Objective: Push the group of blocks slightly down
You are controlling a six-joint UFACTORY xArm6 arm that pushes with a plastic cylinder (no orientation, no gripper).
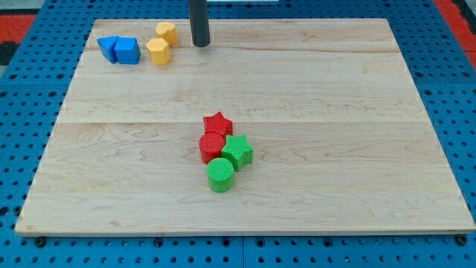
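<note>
A group of blocks sits near the board's middle: a red star [218, 123] at its top, a red cylinder [212, 147] below it, a green star [237, 151] to the right, and a green cylinder [220, 175] at the bottom. They touch one another. My tip [200, 44] is near the view's top edge, well above the group and slightly to its left, touching no block.
At the top left lie two blue blocks [119, 50] side by side and two yellow blocks [161, 43], the nearer just left of my tip. The wooden board [357, 149] rests on a blue pegboard surface [22, 112].
</note>
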